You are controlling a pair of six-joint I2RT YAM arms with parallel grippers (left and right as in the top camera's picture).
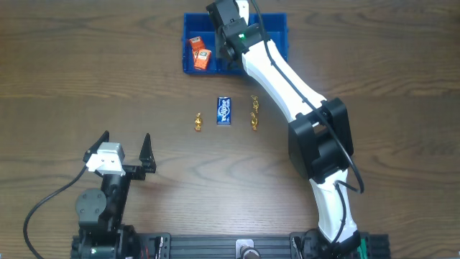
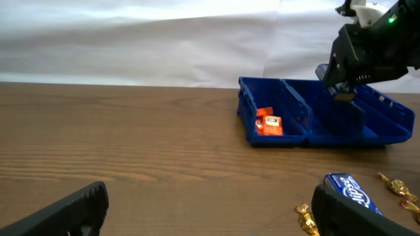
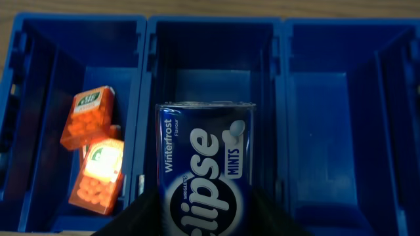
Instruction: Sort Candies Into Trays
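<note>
The right end effector [image 1: 228, 34] is hovering over the blue tray [image 1: 185, 44] at the upper centre of the top view. Its 2 fingers are closed against the long sides of a blue mint tin [image 3: 205, 164]. In the right wrist view this held tin is sitting over the middle of the tray's 3 compartments. Its long axis is running from the bottom of the frame toward the top, parallel with the dividers, and its printed face is turned to the camera. The left wrist view is showing the same end effector [image 2: 342, 84] at the upper right of the frame, at about the height of the tray's rim.

3 orange candy boxes [image 3: 98, 147] are lying in the tray's left compartment, overlapping each other, each slightly tilted.

Below the tray in the top view, a second mint tin [image 1: 224, 111] is lying flat on the counter [image 1: 72, 72]. Its long axis is running up and down the frame, pointing toward the tray. A gold-wrapped candy [image 1: 199, 121] is lying just left of it. More gold-wrapped pieces [image 1: 254, 114] are strung in a short column just to its right.

The left end effector [image 1: 126, 138] is sitting at the lower left of the top view, well apart from the candies. Its fingers are spread wide and gripping nothing.
</note>
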